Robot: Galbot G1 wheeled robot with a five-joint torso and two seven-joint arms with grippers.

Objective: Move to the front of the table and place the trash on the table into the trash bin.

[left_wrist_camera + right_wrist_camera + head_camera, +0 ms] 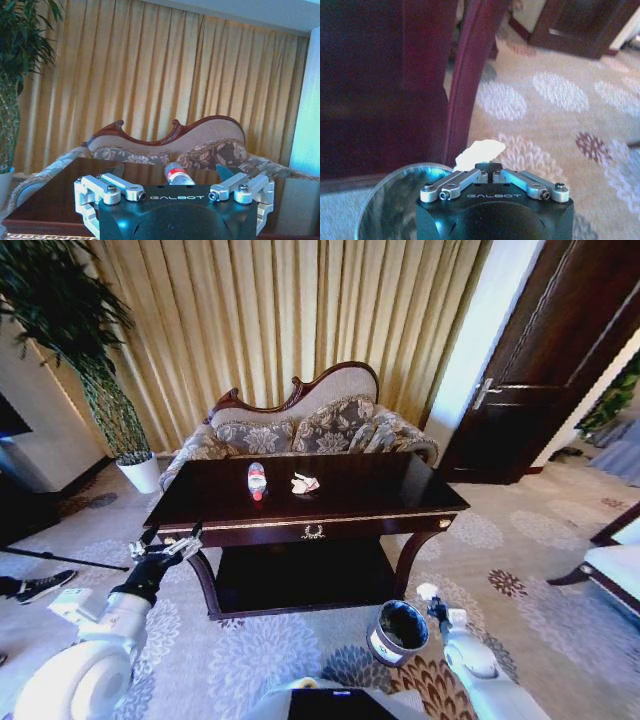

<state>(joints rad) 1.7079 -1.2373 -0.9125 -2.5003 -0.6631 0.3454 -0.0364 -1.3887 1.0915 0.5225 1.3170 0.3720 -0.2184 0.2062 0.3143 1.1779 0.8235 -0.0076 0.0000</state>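
Head view: right hand (434, 602) pinches a paper wad (479, 151) beside the trash bin (399, 632); left hand (168, 543) spread.

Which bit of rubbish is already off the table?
The white paper wad pinched in the right gripper beside the trash bin. The bottle and the other paper wad lie on the table.

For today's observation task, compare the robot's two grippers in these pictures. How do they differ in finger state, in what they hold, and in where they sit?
Left gripper has its fingers spread open; right gripper has its fingers closed.
Left gripper holds nothing; right gripper pinches a white paper wad.
Left gripper sits at the table's front left edge, facing the bottle; right gripper sits low beside the trash bin, near the carpet.
Both share the same black body with silver finger links.
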